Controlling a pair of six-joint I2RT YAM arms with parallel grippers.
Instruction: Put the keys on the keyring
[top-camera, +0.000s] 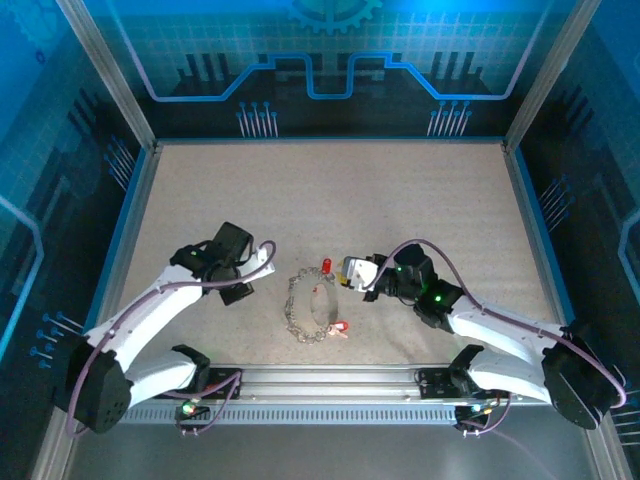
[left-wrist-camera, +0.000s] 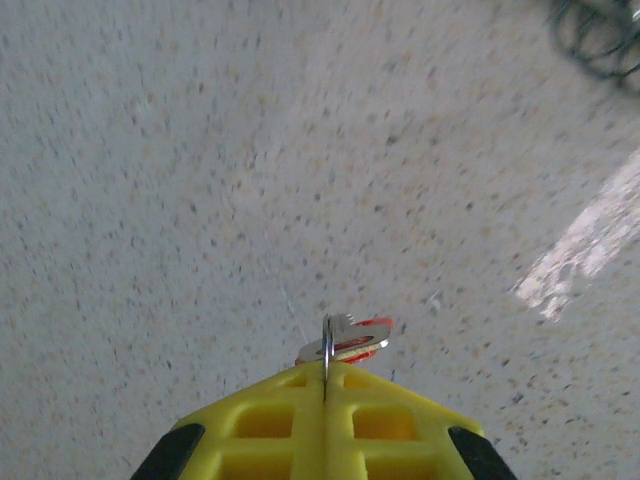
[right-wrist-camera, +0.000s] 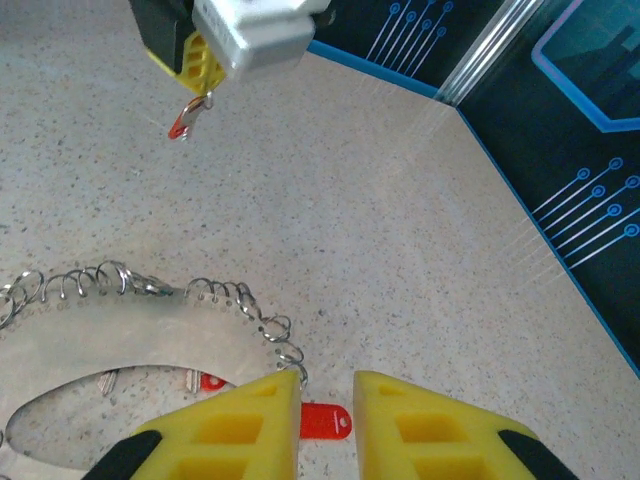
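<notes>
Key (right-wrist-camera: 327, 422) (red) partly hidden behind right gripper (right-wrist-camera: 327, 388).

Beneath my fingers (right-wrist-camera: 420, 430) lay a speckled beige table (top-camera: 400, 200). Beyond them rose blue circuit-print walls (top-camera: 200, 40) on silver posts (top-camera: 107, 70); a light patch (left-wrist-camera: 590, 240) shone to their right.

**Ring flanked on both sides, open table behind**

The keyring (top-camera: 310, 305) lies mid-table. Just left of it hangs the left gripper (left-wrist-camera: 325, 388), clamped on a held key (left-wrist-camera: 350, 340). Just right sits the right gripper (right-wrist-camera: 325, 405), jaws slightly parted and empty. Behind the ring the table (top-camera: 330, 190) is bare. In front, a narrow strip runs to the rail (top-camera: 330, 380).
</notes>
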